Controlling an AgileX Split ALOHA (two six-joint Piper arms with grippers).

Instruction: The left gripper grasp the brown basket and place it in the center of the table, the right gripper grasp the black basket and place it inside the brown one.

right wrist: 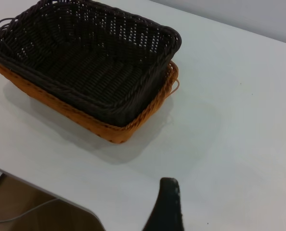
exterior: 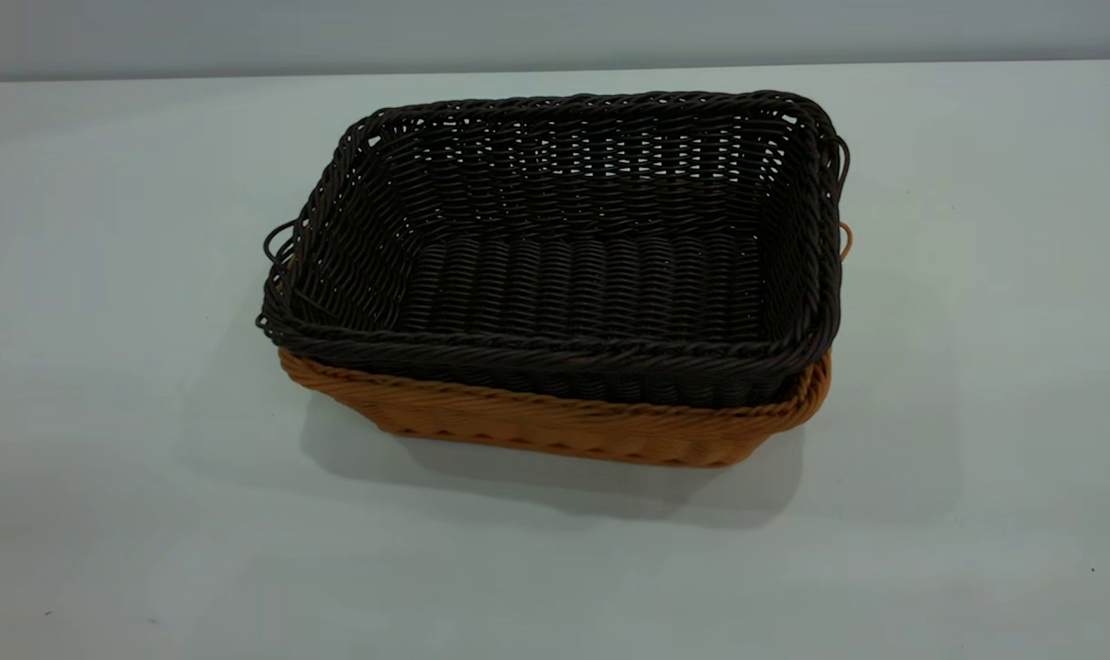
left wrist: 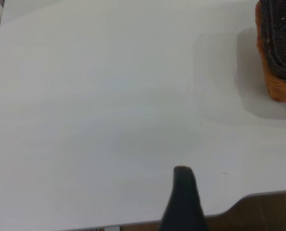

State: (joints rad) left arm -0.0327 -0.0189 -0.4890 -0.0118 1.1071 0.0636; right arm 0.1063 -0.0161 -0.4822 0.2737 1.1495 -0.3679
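Observation:
The black basket (exterior: 573,247) sits nested inside the brown basket (exterior: 555,426) in the middle of the white table (exterior: 105,412); only the brown rim and lower wall show under it. Neither gripper shows in the exterior view. In the left wrist view my left gripper (left wrist: 220,192) is open and empty over bare table near its edge, with one dark finger (left wrist: 183,192) showing and the stacked baskets (left wrist: 278,57) far off. In the right wrist view my right gripper (right wrist: 205,202) is open and empty, with one finger (right wrist: 168,202) showing, drawn back from the baskets (right wrist: 85,67).
The table's edge and a brown floor show in the left wrist view (left wrist: 263,211) and in the right wrist view (right wrist: 32,207), where a thin cable lies. A grey wall (exterior: 555,32) stands behind the table.

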